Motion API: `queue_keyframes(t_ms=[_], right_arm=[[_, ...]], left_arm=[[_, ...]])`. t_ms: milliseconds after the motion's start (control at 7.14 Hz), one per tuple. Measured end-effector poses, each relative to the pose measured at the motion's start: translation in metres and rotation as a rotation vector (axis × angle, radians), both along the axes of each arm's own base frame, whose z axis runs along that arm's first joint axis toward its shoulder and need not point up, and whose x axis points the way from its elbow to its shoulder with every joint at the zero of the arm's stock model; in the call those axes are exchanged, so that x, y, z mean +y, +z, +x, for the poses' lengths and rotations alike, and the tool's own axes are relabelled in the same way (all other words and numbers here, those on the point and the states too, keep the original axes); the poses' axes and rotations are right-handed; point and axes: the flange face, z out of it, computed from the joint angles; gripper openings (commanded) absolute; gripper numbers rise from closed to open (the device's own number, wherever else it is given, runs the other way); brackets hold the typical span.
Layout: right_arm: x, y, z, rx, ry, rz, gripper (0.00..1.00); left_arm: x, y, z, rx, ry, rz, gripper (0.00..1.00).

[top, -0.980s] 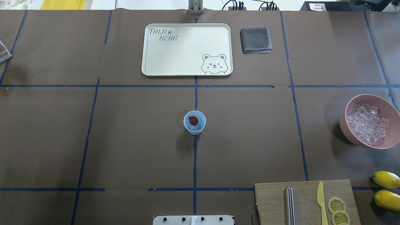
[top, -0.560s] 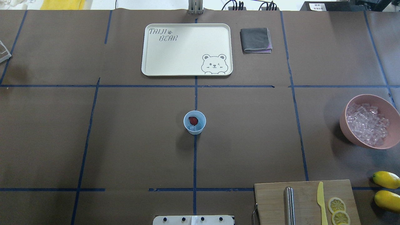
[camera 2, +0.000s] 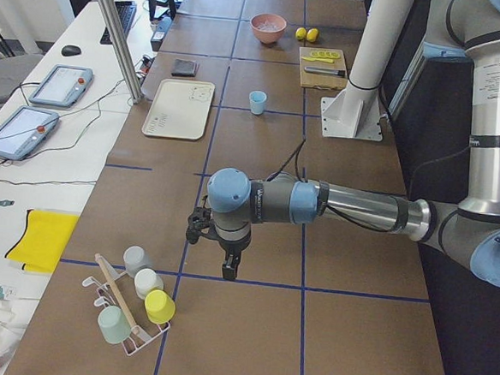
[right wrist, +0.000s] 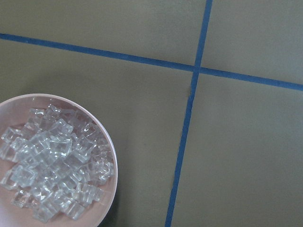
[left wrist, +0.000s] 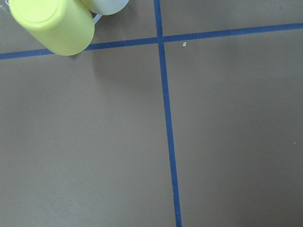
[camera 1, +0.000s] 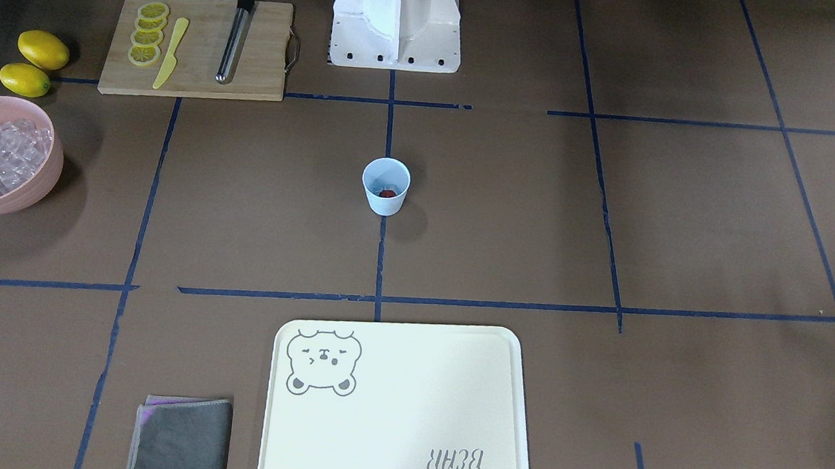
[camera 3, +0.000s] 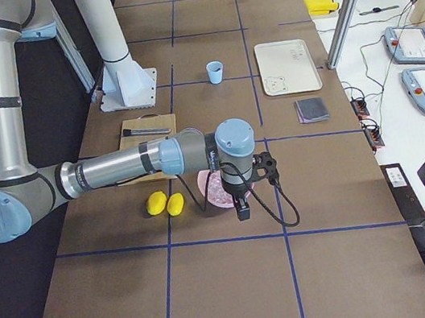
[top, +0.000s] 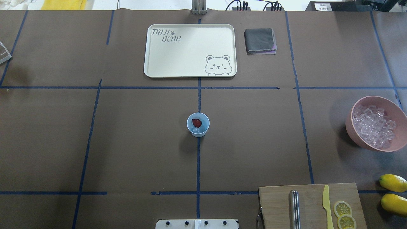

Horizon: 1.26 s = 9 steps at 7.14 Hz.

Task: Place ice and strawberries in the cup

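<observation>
While both left gripper and right gripper are wide open, they are held at the ends of the table | cup, centre, well apart from both, is seen holding strawberry and ice.

The tabletop is covered in matt brown paper, crossed by strips of smooth blue tape. The cup is smooth pale blue plastic with a dull sheen; the strawberry in it has a dark red, faintly shiny skin. The ice is clear and glassy, heaped in a matt pink bowl. The tray is smooth and cream, plastic by its look. The cloth is soft grey fabric. The cutting board is pale wood with visible grain, bearing a brushed metal tube and a yellow plastic knife. The lemons have glossy rind
</observation>
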Motion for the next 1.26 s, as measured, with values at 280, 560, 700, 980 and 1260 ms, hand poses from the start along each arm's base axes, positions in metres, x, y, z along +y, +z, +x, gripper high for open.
queue_keyframes(t_ms=[280,560,700,980,1260], right_arm=[[-0.002,-0.002,0.0,-0.001,0.001,0.003,1.0],[-0.004,-0.002,-0.003,-0.001,-0.005,0.007,1.0],[-0.008,-0.006,-0.008,-0.004,-0.016,0.013,1.0],[-0.013,-0.011,-0.011,-0.01,-0.026,0.029,1.0],[-0.013,-0.009,-0.012,-0.009,-0.029,0.028,1.0]], left_arm=[[0.001,-0.002,0.0,-0.006,0.003,0.005,1.0],[0.002,-0.001,0.0,-0.009,0.005,0.004,1.0],[0.002,0.0,0.0,-0.01,0.005,0.004,1.0],[0.002,-0.001,-0.001,-0.011,0.005,0.006,1.0],[0.0,-0.006,0.0,-0.011,0.006,0.016,1.0]])
